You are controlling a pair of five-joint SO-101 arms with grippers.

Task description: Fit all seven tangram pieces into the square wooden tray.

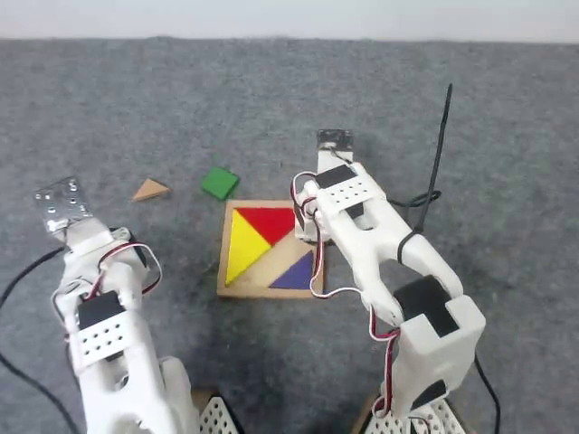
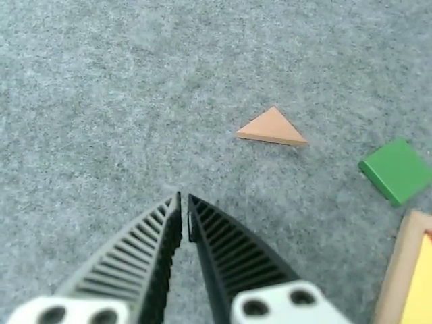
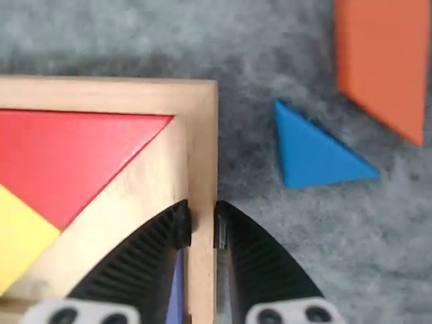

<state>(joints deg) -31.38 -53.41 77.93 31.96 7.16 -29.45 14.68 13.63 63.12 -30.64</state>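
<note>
The square wooden tray (image 1: 275,255) lies mid-table and holds a red triangle (image 1: 268,221), a yellow triangle (image 1: 242,246) and a purple triangle (image 1: 297,273). My right gripper (image 3: 201,206) straddles the tray's right wall (image 3: 203,135), one finger inside and one outside, shut on it. Just outside that wall lie a blue triangle (image 3: 314,152) and an orange piece (image 3: 381,61). A tan triangle (image 2: 273,127) and a green square (image 2: 397,170) rest on the carpet left of the tray (image 2: 399,266). My left gripper (image 2: 183,197) is shut and empty, a short way from the tan triangle.
Grey carpet covers the whole table. The right arm (image 1: 366,221) hangs over the tray's right side, and a black cable (image 1: 441,149) rises behind it. The left arm (image 1: 101,303) stands at the front left. Open carpet stretches behind the tray.
</note>
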